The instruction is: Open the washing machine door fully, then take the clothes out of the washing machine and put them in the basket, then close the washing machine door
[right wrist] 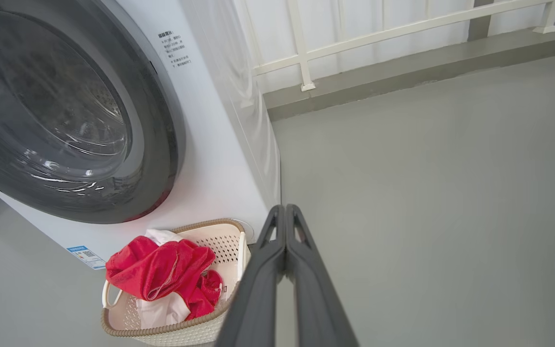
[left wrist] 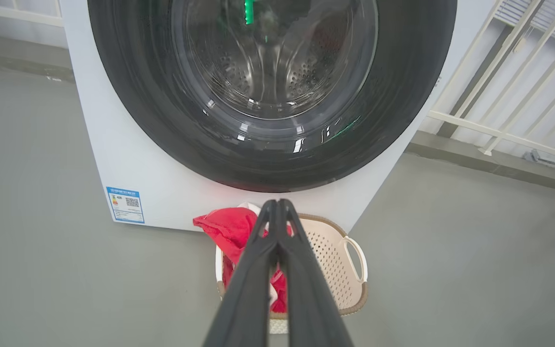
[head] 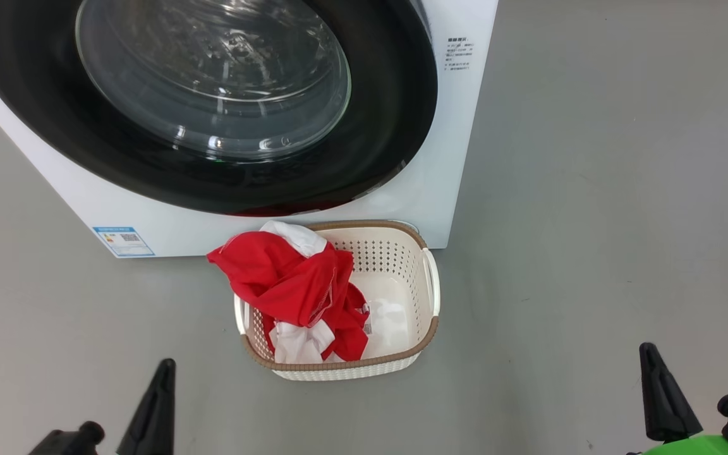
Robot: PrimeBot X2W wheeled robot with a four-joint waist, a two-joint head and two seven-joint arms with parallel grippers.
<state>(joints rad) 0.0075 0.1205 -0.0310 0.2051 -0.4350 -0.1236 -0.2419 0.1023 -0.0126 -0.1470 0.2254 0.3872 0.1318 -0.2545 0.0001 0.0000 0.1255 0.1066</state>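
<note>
L/R jaws closed; red-white clothes (head: 288, 278) spill over basket (head: 432, 327) rim.

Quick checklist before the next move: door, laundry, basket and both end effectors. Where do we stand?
1. The washing machine door lies flat against the washing machine: ok. Latched: cannot tell.
2. The clothes are in the basket: ok, though one red fold hangs over its left rim.
3. The drum is free of garments: ok, despite glare on the glass.
4. The left end effector is shut and empty: ok.
5. The right end effector is shut and empty: ok.
</note>
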